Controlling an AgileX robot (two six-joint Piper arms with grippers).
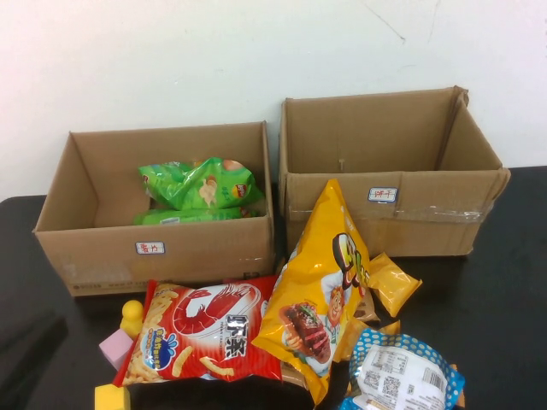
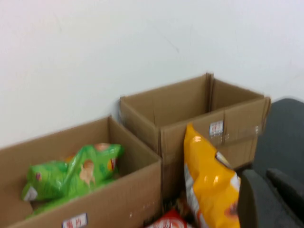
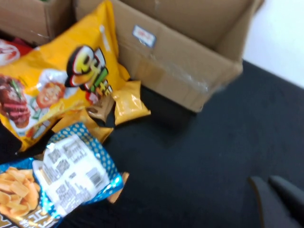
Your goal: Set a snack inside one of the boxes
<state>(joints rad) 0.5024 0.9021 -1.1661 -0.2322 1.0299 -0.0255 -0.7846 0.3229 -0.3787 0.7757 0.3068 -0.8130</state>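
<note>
Green bag (image 1: 199,190) already in left box (image 1: 205,249), right box (image 1: 427,226) empty, left gripper (image 2: 270,192) and right gripper (image 3: 275,197) both shut, holding nothing, off the pile.

**Even room light, soft wrist views**

My overhead view is bright and even. The white wall (image 1: 171,60) is cleanly lit, and the black table (image 1: 504,282) gives back a dull sheen at its left edge. Shadows are short and soft inside the left box (image 1: 154,248). Glare streaks the yellow bag (image 1: 320,290) and the red bag (image 1: 205,329).

Both wrist views are softer. My left gripper (image 2: 268,199) and my right gripper (image 3: 275,202) show as dark, blurred shapes, and the box label (image 3: 144,35) is unreadable.
</note>
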